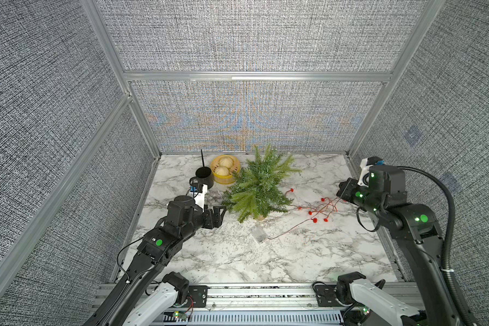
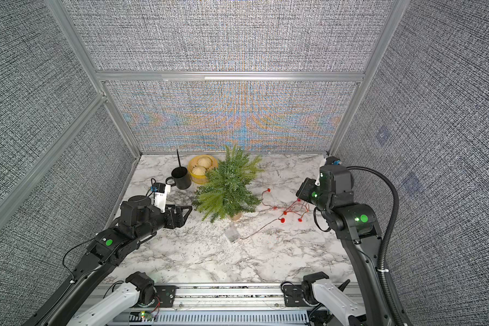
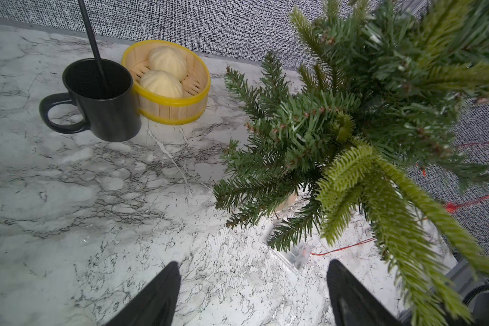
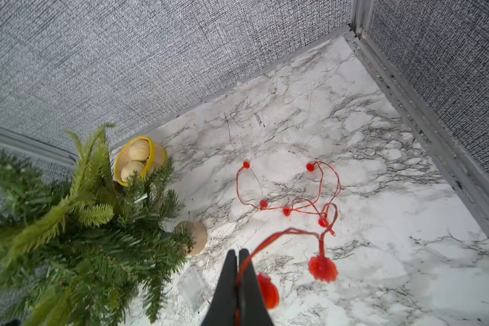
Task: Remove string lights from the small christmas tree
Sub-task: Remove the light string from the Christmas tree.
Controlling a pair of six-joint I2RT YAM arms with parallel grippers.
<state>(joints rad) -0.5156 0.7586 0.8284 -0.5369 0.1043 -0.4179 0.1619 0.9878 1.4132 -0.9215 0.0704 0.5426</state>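
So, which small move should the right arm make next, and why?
Probably draw the right gripper, shut on the string lights, a little farther from the small christmas tree: they lie on the table, but the battery box is close to its base.

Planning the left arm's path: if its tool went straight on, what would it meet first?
Likely the low branches of the small christmas tree, just ahead of the open left tool; height is hard to judge.
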